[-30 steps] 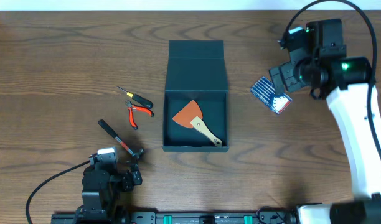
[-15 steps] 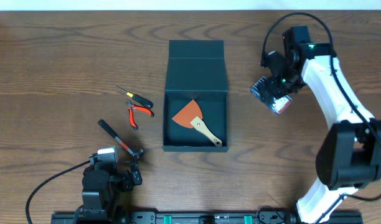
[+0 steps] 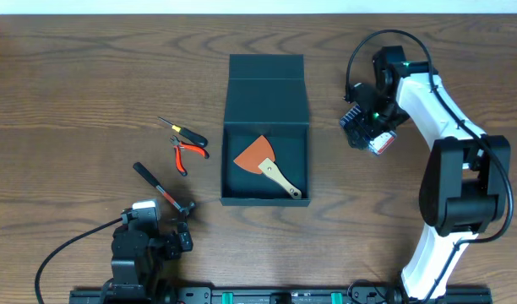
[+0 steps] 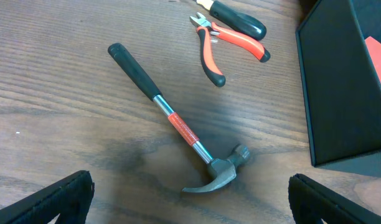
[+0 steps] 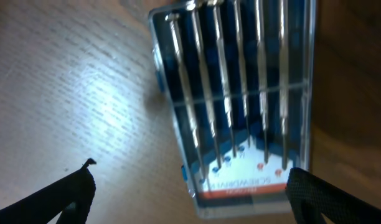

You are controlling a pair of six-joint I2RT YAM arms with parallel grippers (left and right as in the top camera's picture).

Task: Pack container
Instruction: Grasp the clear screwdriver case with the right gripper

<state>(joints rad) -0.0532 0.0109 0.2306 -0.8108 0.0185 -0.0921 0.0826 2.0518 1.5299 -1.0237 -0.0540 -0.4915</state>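
Container (image 3: 242, 186) — dark teal-black, matte | lid (image 3: 266, 89) open | scraper (image 3: 269, 167) inside

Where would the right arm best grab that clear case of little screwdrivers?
Likely from straight above, pinching the screwdriver case across its two long edges near the middle: it lies flat on the table, and that narrower span suits the open right gripper.

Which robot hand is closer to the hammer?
Left. The left gripper sits close by the hammer; the right gripper is beyond the container, over the screwdriver case.
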